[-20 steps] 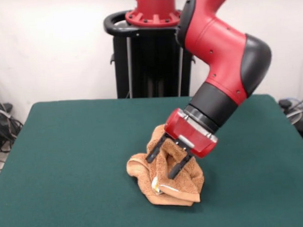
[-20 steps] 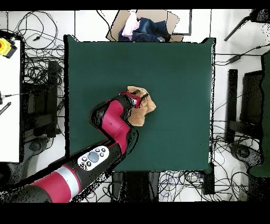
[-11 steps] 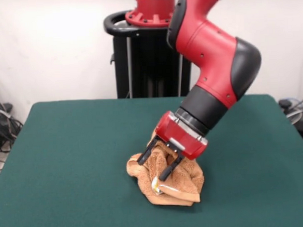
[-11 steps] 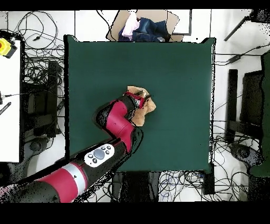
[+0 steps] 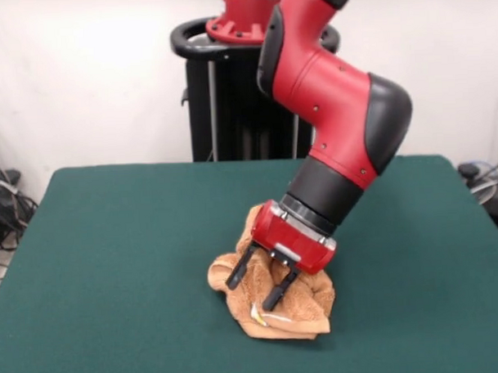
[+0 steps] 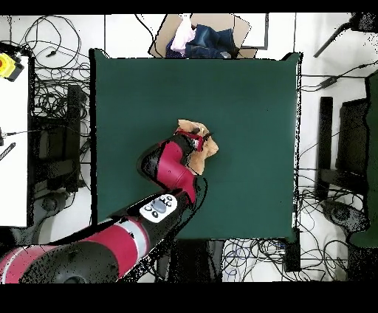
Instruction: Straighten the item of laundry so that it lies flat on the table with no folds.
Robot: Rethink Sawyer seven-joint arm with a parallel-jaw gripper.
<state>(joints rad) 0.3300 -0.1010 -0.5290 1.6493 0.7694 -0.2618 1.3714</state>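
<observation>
- The towel (image 5: pixel 273 296) lies crumpled in a heap on the green table (image 5: pixel 112 257), with several folds bunched up
- A small pale label (image 5: pixel 258 316) shows at the heap's near edge
- The red and black arm (image 5: pixel 337 126) slants down from the top to the heap
- The gripper (image 5: pixel 253 289) is tilted, its two black fingers (image 5: pixel 236 273) spread apart and pressed into the top of the cloth
- A black pedestal (image 5: pixel 242 97) stands behind the table, against a white wall
</observation>
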